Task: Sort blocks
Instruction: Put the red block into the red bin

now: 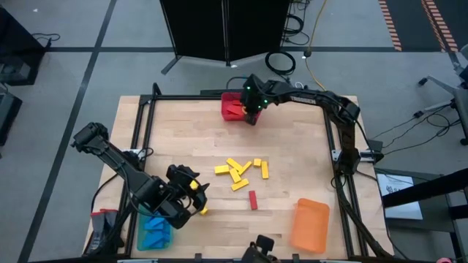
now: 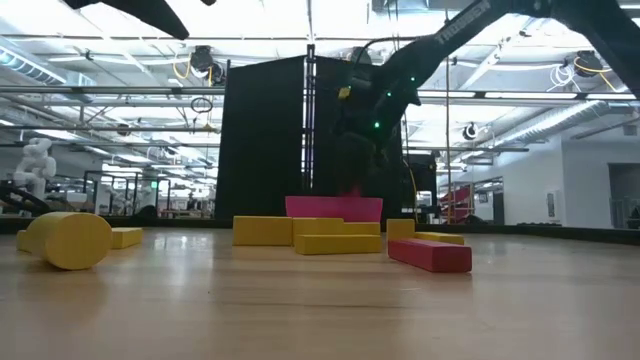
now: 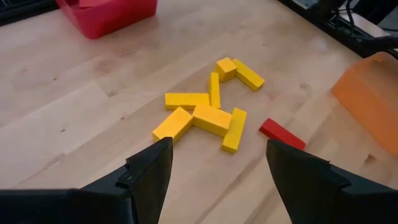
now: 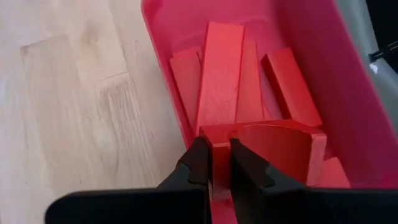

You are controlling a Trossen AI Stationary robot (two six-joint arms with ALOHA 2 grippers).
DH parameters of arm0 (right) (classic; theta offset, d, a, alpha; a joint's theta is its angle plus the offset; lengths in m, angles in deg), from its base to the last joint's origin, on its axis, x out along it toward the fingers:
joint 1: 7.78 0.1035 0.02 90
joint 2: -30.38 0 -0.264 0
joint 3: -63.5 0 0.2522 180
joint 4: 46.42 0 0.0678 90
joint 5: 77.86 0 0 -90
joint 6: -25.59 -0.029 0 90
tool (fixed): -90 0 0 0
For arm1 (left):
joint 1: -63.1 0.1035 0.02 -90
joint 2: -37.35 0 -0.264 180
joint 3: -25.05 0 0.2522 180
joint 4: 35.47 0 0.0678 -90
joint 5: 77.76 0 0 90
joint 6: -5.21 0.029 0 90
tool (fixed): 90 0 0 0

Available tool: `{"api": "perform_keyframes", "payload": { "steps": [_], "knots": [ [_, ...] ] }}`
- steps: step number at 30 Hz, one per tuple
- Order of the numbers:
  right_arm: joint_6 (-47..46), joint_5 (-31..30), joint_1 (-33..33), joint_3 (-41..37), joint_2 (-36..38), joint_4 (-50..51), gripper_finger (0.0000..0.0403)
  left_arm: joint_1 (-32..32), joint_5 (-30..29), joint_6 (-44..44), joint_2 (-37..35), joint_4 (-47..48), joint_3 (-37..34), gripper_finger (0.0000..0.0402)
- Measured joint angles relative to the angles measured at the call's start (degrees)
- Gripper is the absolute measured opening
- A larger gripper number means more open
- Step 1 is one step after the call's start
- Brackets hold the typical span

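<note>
Right gripper (image 4: 214,163) clenched on an arched red block (image 4: 217,177) over the red plastic bin (image 4: 348,93).
Left gripper (image 3: 214,168) released; rigid yellow blocks (image 3: 208,115) (probably light) suit pinching across narrow sides.

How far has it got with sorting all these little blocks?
Done: red blocks lie in the red bin and blue ones in the blue bin. In hand: the right gripper, over the red bin, is shut on a red block. The left gripper is open, facing the yellow blocks. Left: those yellow blocks and one red block on the table; the orange bin looks empty.
</note>
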Motion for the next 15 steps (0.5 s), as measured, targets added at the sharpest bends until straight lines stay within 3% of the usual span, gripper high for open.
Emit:
{"api": "perform_keyframes", "payload": {
  "steps": [5,15],
  "knots": [
    [-1.40,-0.23,-0.25,0.04,-1.30,-0.15,0.0030,0.08,0.00,0.00,0.00,0.00,-0.02,0.0264],
    [-1.53,1.57,-0.37,0.40,-0.95,0.07,0.0138,0.08,0.02,0.00,0.00,-0.02,0.00,0.0264]
  ]
}}
